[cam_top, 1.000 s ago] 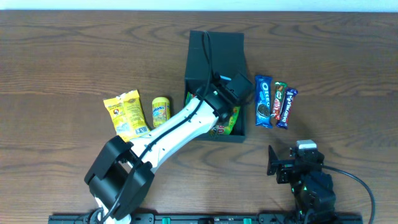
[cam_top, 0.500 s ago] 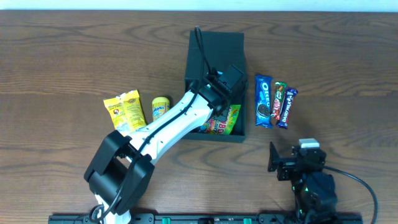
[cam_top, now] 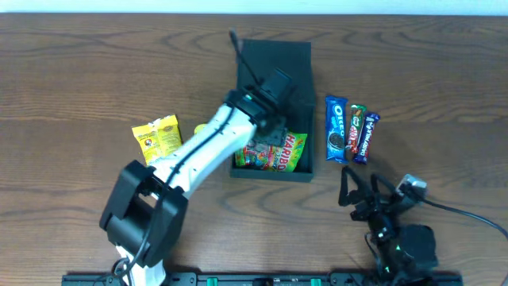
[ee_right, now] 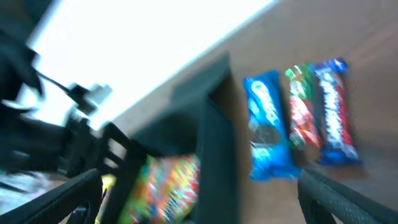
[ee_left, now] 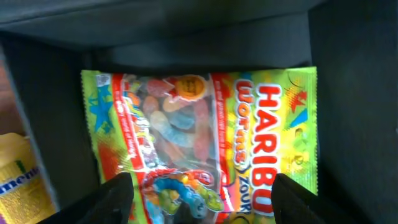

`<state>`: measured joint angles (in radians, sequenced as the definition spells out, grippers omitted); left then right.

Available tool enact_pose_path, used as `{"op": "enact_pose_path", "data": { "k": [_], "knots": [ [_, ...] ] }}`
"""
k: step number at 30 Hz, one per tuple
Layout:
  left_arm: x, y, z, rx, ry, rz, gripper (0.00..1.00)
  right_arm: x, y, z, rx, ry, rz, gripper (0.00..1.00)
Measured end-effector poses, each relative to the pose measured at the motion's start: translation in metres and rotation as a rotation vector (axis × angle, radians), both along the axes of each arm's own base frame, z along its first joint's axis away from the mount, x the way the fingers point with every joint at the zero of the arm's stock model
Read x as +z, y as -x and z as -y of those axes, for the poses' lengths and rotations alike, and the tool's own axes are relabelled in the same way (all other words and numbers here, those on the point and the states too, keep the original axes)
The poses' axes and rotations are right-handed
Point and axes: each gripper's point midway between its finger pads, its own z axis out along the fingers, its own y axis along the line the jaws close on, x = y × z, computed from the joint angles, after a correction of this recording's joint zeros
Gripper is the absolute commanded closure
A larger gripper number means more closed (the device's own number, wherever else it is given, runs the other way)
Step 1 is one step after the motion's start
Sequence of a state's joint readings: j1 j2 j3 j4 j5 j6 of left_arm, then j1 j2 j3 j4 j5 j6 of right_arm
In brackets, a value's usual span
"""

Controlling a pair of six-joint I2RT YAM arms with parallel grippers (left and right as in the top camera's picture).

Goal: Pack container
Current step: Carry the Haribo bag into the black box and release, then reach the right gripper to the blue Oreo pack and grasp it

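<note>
The dark teal container (cam_top: 309,171) stands open at mid table, its flap lid lying back on the far side. A Haribo worms bag (cam_top: 276,152) lies flat inside its near half. My left gripper (cam_top: 266,121) hovers over the box above the bag, open and empty. In the left wrist view the bag (ee_left: 199,124) fills the box floor between the dark walls (ee_left: 354,93), with my fingers (ee_left: 200,199) wide apart above it. My right gripper (cam_top: 359,195) is open and empty near the front right. Its wrist view is blurred and shows the box wall (ee_right: 214,143).
An Oreo packet (cam_top: 336,129), a red-green bar (cam_top: 355,127) and a blue bar (cam_top: 367,137) lie side by side right of the box. A yellow packet (cam_top: 156,135) lies to the left. A small yellow packet (cam_top: 198,129) is partly hidden under my left arm.
My left gripper has drawn back towards the far side of the box, leaving the Haribo bag lying uncovered inside. The right arm has shifted and tilted a little to the right.
</note>
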<state>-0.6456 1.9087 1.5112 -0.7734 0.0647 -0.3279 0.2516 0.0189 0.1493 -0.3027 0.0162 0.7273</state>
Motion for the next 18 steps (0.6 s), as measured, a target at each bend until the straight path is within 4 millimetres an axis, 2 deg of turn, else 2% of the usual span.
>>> {"op": "enact_pose_path", "data": {
  "k": [2, 3, 7, 9, 14, 18],
  "knots": [
    [0.004, -0.008, -0.010, 0.019, 0.021, -0.002, 0.27, 0.011, -0.004, -0.002, 0.012, 0.015, 0.044, 0.01],
    [0.008, -0.011, -0.015, 0.031, 0.031, 0.001, 0.27, 0.009, -0.006, -0.004, 0.017, 0.030, 0.033, 0.01],
    [0.027, -0.025, -0.031, 0.061, 0.067, 0.045, 0.26, -0.026, -0.018, -0.009, 0.055, 0.147, -0.145, 0.01],
    [0.040, -0.029, -0.035, 0.067, 0.086, 0.074, 0.24, -0.033, -0.026, -0.011, 0.078, 0.210, -0.220, 0.01],
    [0.068, -0.031, -0.041, 0.073, 0.128, 0.130, 0.24, -0.029, -0.071, -0.023, 0.166, 0.408, -0.365, 0.01],
    [0.074, -0.030, -0.042, 0.074, 0.136, 0.139, 0.23, -0.048, -0.112, -0.030, 0.224, 0.536, -0.507, 0.01]
  ]
}}
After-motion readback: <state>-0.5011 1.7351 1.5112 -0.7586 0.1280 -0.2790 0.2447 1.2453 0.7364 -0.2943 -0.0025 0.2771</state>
